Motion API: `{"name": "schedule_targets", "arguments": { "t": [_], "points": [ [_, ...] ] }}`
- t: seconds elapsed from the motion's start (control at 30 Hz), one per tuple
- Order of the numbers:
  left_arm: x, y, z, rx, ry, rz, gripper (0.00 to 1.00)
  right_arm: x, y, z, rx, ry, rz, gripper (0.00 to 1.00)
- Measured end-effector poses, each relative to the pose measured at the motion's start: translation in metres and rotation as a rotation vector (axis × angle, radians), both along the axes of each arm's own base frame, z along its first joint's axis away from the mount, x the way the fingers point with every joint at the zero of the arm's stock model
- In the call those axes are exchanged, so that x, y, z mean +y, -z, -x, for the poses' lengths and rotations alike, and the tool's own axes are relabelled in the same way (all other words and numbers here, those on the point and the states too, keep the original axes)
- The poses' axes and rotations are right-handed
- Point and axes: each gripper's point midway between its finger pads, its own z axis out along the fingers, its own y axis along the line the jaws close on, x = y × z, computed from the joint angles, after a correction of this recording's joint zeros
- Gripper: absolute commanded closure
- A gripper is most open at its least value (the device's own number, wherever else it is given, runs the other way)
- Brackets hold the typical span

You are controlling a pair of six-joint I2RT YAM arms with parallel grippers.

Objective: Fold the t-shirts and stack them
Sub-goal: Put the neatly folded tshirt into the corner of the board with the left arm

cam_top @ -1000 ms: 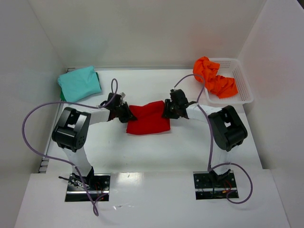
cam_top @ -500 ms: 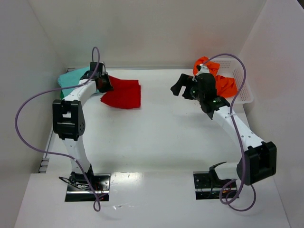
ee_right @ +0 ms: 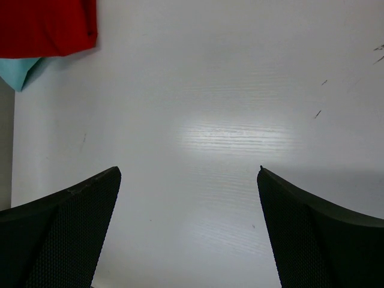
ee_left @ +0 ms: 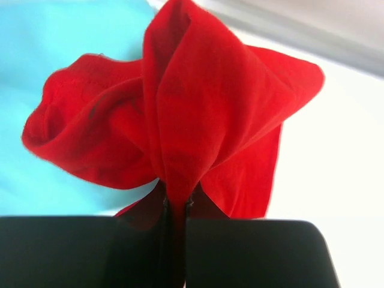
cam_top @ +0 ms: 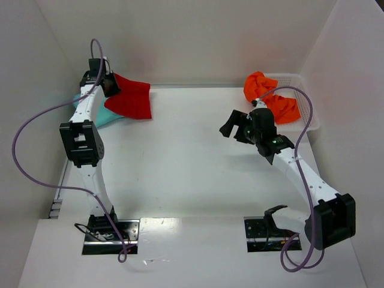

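Stacking step, I judge: at upper left the left gripper (cam_top: 110, 84) clamps the red t-shirt (cam_top: 132, 99) over the teal t-shirt (cam_top: 113, 117). Next, lower it squarely and release; the right gripper (cam_top: 233, 128), right of centre, gapes empty.

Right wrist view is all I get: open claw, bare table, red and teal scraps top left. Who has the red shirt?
Observer: The left claw is shut on the bright red cloth t-shirt, pinching a fold of it.
Operator: Where is it?
Observer: At the far-left corner. The gripped end is raised and the cloth hangs bunched over the teal-turquoise cloth t-shirt.
Operator: Orange one?
Observer: The orange cloth t-shirt lies crumpled in the white plastic mesh basket at far right, one end spilling over its left rim.
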Motion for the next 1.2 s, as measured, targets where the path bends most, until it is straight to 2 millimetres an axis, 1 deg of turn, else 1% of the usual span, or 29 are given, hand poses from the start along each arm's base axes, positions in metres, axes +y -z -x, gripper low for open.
{"name": "schedule_targets", "arguments": {
  "t": [0.1, 0.23, 0.3, 0.37, 0.43, 0.5, 0.6, 0.7, 0.77, 0.93, 1.0, 1.2],
  "points": [
    [0.033, -0.017, -0.014, -0.048, -0.049, 0.003, 1.0, -0.001, -0.007, 0.005, -0.011, 0.007, -0.015, 0.0],
    [0.074, -0.035, -0.019, -0.095, -0.104, 0.021, 1.0, -0.003, -0.012, 0.011, -0.021, 0.014, -0.031, 0.0],
    [0.088, -0.037, -0.016, -0.101, -0.121, 0.033, 1.0, -0.003, -0.012, 0.012, -0.018, 0.017, -0.034, 0.0],
    [0.101, -0.034, -0.012, -0.096, -0.145, 0.048, 1.0, -0.003, -0.009, 0.014, -0.009, 0.02, -0.037, 0.0],
    [0.109, -0.027, -0.007, -0.085, -0.166, 0.069, 1.0, -0.004, -0.004, 0.015, 0.004, 0.022, -0.035, 0.0],
    [0.115, -0.012, 0.004, -0.064, -0.192, 0.094, 1.0, -0.004, -0.003, 0.016, 0.011, 0.023, -0.036, 0.0],
    [0.118, 0.014, 0.025, -0.013, -0.225, 0.143, 1.0, -0.004, -0.002, 0.017, 0.012, 0.022, -0.037, 0.0],
    [0.128, 0.03, 0.038, 0.009, -0.263, 0.183, 1.0, -0.003, -0.002, 0.017, 0.013, 0.021, -0.038, 0.0],
    [0.139, 0.033, 0.041, 0.005, -0.285, 0.196, 1.0, -0.003, 0.0, 0.017, 0.017, 0.02, -0.037, 0.0],
    [0.16, 0.027, 0.044, -0.025, -0.334, 0.198, 1.0, -0.003, 0.003, 0.018, 0.024, 0.018, -0.036, 0.0],
    [0.166, 0.026, 0.045, -0.029, -0.351, 0.188, 1.0, -0.003, 0.003, 0.018, 0.025, 0.017, -0.037, 0.0],
    [0.175, 0.026, 0.047, -0.032, -0.381, 0.171, 1.0, -0.002, 0.006, 0.02, 0.036, 0.017, -0.041, 0.0]
  ]
}}
